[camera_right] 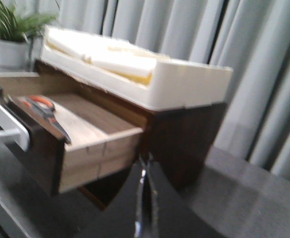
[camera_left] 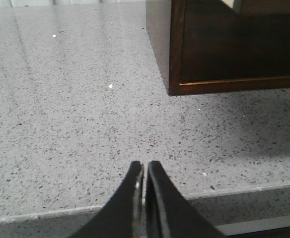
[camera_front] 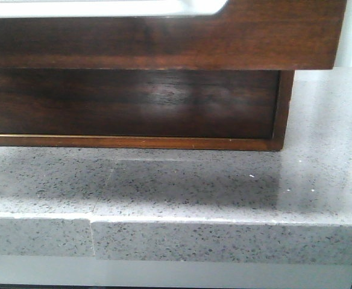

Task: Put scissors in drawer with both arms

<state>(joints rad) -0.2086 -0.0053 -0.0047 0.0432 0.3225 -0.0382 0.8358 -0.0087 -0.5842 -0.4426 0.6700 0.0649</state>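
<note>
Right wrist view: scissors inside open drawer (near front edge); both grippers pinched closed, empty.

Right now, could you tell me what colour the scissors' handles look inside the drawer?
Orange shows on the scissors handle in the open drawer, clearest in the right wrist view, though blurred.

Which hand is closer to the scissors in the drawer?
Probably the right. The right hand sits beside the open drawer, level with the scissors lying inside. The left hand is low over the counter, before the cabinet's base.
</note>
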